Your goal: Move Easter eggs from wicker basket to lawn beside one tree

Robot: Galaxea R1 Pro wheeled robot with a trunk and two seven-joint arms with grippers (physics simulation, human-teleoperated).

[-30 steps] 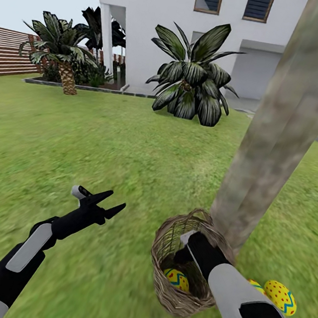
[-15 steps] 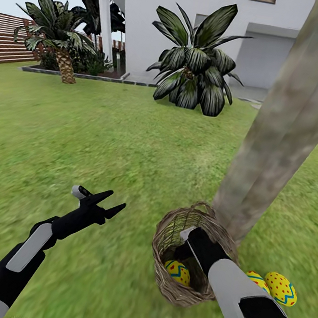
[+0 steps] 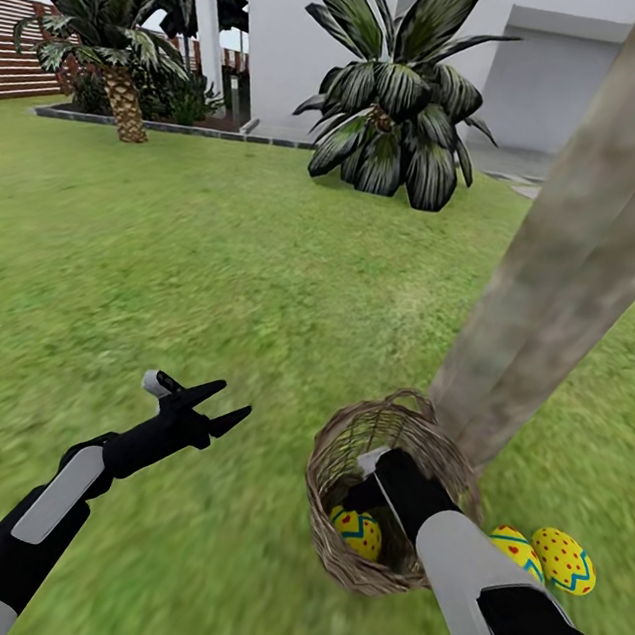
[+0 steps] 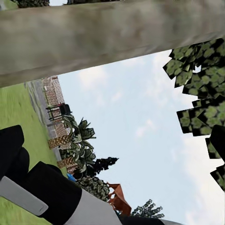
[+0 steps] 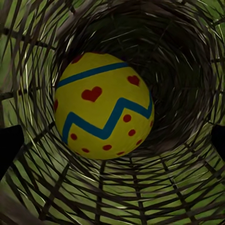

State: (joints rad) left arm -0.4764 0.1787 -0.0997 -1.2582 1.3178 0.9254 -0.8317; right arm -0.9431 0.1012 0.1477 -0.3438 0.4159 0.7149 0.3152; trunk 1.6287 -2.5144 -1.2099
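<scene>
Camera tipped lower than a second ago, arms and things unmoved, right hand (image 3: 374,487) down inside wicker basket (image 3: 338,462), fingers spread, one Easter egg (image 5: 103,110) just ahead between them, two eggs (image 3: 541,556) on lawn (image 3: 213,273) beside tree (image 3: 568,262), left hand (image 3: 214,406) spread, empty.

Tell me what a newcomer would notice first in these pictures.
First the thick grey-brown tree trunk leaning up the right side, with a wicker basket on the grass at its foot. The right gripper reaches down into the basket, where one yellow egg with a blue zigzag lies. Two more eggs sit on the lawn beside the trunk, while the left gripper hangs open over bare grass.
</scene>
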